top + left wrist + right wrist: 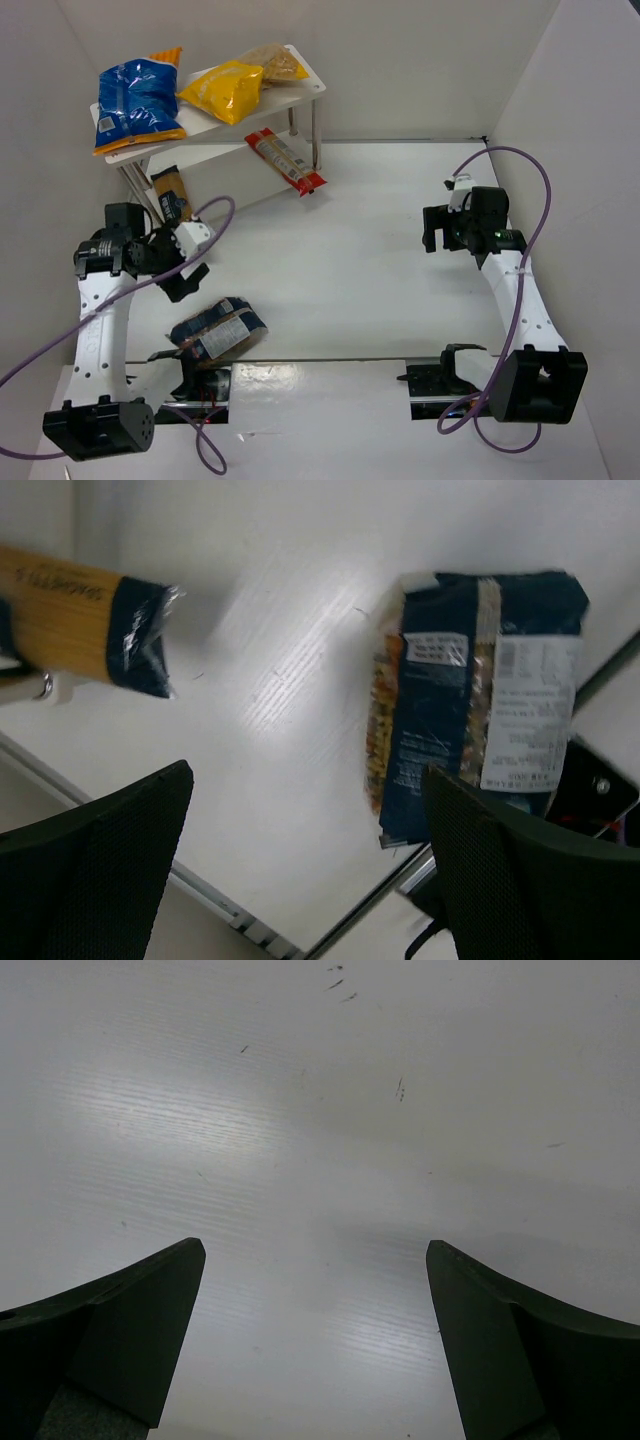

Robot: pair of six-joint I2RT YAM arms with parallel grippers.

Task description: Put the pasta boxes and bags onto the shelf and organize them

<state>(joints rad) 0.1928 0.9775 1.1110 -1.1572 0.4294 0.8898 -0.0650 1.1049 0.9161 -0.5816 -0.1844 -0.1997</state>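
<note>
Lying flat, blue-label bag [218,333] runs L-R; L pincer [308,772], R pincer [315,1247] gaping, empty.

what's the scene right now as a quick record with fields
top tier of shelf: big blue bag, yellow bag
red packet: below top tier, by right legs
orange packet: by left legs
dark-label bag: on table near left gripper
left gripper: open, empty
right gripper: open, empty
</note>
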